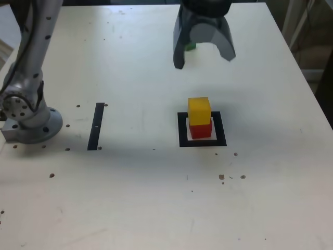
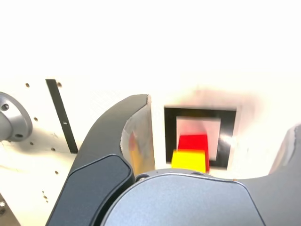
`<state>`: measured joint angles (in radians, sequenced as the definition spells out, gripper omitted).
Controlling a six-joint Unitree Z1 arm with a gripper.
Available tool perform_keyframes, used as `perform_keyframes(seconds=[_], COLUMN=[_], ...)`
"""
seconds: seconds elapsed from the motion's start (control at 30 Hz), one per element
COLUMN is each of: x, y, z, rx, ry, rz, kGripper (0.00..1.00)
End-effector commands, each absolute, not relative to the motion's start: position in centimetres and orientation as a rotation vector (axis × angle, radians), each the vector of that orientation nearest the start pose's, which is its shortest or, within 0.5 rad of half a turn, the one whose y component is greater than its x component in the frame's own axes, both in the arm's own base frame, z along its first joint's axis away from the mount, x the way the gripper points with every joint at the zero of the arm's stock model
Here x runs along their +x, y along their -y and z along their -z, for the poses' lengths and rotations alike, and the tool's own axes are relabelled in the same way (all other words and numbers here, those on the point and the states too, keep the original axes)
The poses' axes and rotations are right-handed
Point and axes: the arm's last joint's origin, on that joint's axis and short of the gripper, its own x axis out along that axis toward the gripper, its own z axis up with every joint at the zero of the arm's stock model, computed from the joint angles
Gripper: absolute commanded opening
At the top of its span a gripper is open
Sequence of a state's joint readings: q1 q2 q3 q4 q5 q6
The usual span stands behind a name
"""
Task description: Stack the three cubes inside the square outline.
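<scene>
Behind the spread, empty tool (image 1: pixel 204 54), the green cube (image 1: pixel 191 46) peeks out.

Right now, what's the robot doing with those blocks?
It is building a tower. The yellow cube already sits on the red cube inside the square outline. The pincer is open and empty, up near the green cube at the far side of the table.

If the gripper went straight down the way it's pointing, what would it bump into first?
Probably the green cube, peeking out just behind the open gripper. Depth is unclear, so it might meet bare table instead. The yellow cube sits nearer the camera.
</scene>
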<state>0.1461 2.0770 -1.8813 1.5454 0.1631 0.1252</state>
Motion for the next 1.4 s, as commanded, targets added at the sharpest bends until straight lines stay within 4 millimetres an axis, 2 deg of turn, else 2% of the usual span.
perform_keyframes(seconds=[0.0,0.17,0.5,0.77,1.07,1.37], x=[36.7,36.8,36.1,35.7,35.5,36.2], y=[-8.1,-11.4,-19.7,-25.0,-29.4,-30.9], z=[-31.0,-31.5,-30.2,-29.3,-26.7,-23.6], rx=[0.104,0.1,0.002,-0.066,-0.146,-0.183], ry=[-1.749,-1.729,-1.74,-1.732,-1.75,-1.782], rz=[-0.153,-0.206,-0.238,-0.265,-0.301,-0.286], kGripper=[1.0,1.0,0.99,0.99,1.0,0.99])
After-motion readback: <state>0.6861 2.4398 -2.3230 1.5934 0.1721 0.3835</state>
